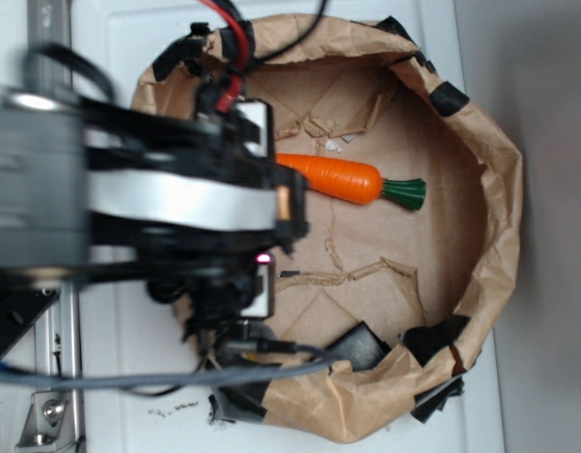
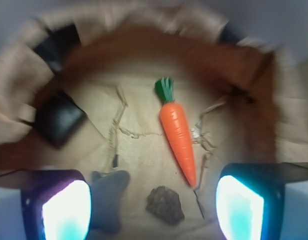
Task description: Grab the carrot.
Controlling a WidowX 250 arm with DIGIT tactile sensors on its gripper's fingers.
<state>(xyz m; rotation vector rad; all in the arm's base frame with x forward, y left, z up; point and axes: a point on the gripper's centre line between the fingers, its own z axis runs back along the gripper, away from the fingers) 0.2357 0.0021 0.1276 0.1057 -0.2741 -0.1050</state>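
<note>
The carrot is glossy orange with a dark green stem and lies flat on the floor of a brown paper basin. In the wrist view the carrot lies ahead of my gripper, its tip pointing back toward the right finger, its stem pointing away. The gripper is open and empty, its two fingers set wide apart. In the exterior view the arm covers the left part of the basin and hides the carrot's tip.
A small brown lumpy ball lies between the fingers, and a grey plush toy lies by the left finger. A black block leans on the basin's wall. The crumpled paper wall rings the floor, held with black tape.
</note>
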